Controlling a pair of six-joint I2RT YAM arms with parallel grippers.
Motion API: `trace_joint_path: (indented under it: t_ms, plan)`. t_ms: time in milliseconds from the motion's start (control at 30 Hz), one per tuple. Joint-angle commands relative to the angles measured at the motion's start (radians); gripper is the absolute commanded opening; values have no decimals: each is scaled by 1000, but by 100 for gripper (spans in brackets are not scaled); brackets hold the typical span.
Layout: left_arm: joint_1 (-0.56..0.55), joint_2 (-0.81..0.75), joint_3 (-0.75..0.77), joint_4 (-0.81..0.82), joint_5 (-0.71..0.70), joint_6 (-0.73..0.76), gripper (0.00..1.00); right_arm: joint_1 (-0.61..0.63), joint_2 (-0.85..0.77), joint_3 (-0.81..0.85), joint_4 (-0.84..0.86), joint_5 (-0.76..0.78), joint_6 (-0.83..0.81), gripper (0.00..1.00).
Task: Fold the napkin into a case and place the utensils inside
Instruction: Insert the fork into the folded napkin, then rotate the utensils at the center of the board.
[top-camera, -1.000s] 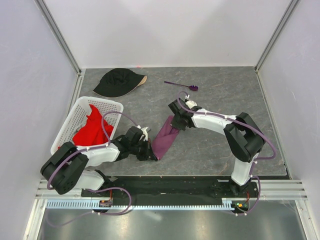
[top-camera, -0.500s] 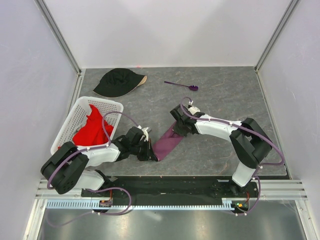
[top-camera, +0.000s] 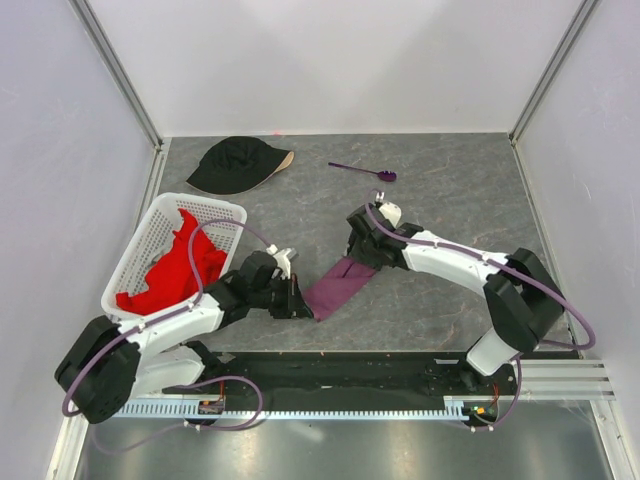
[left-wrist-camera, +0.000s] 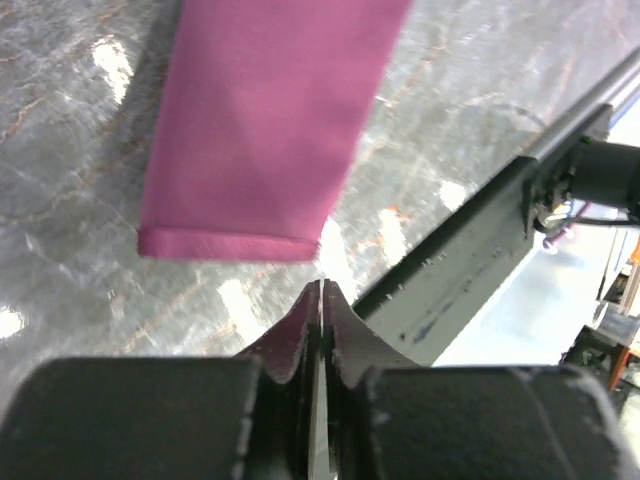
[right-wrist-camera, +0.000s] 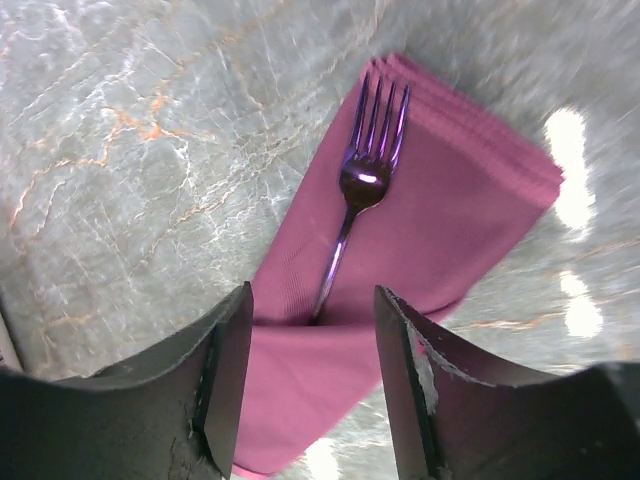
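Plum case (top-camera: 340, 285) lies on table (top-camera: 450, 200), soft, thin, prob. slips easy. Fork (right-wrist-camera: 358, 190) half inside: light, stiff, take at neck. Right tool (right-wrist-camera: 312, 300) wide open, empty; left tool (left-wrist-camera: 320, 300) almost shut, empty.

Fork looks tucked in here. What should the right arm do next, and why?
Probably lift the right gripper clear and reach for the spoon lying beyond the case. Its jaws stand open over the fork, whose handle already sits under the case's fold, so nothing is held, and the spoon is not yet inside.
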Motion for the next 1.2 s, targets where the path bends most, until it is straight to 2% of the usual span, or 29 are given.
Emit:
trace_joint_path:
  t_ms: [0,200,233,333,533,767,867,967,1067,1100,1167]
  plan:
    - [-4,-52,79,-83,22,73,13,-59,-61,5,-49,25,-198,59]
    - [-3,55,190,-71,22,78,11,-119,-115,-76,-3,-2,-251,39]
    - [-3,106,200,-65,19,81,10,-124,-111,-82,8,-25,-267,30]
    - [-1,184,229,-51,-11,89,8,-148,-74,-105,47,-67,-287,17]
    - [0,292,202,21,-58,63,6,-155,-8,-119,141,-74,-324,12]
    - [-17,280,67,196,-77,-121,5,-158,142,-35,236,-107,-464,11]
    - [-61,274,43,231,-114,-155,5,-158,216,31,248,-142,-516,10]
    - [-98,241,60,222,-136,-154,7,-167,241,138,190,-122,-551,11]
    - [-98,171,121,123,-169,-123,14,-198,245,222,132,-67,-596,22]
    - [-96,154,138,98,-179,-114,18,-211,250,247,121,-61,-611,34]
    - [-95,108,187,23,-199,-83,23,-247,287,342,92,-47,-675,48]
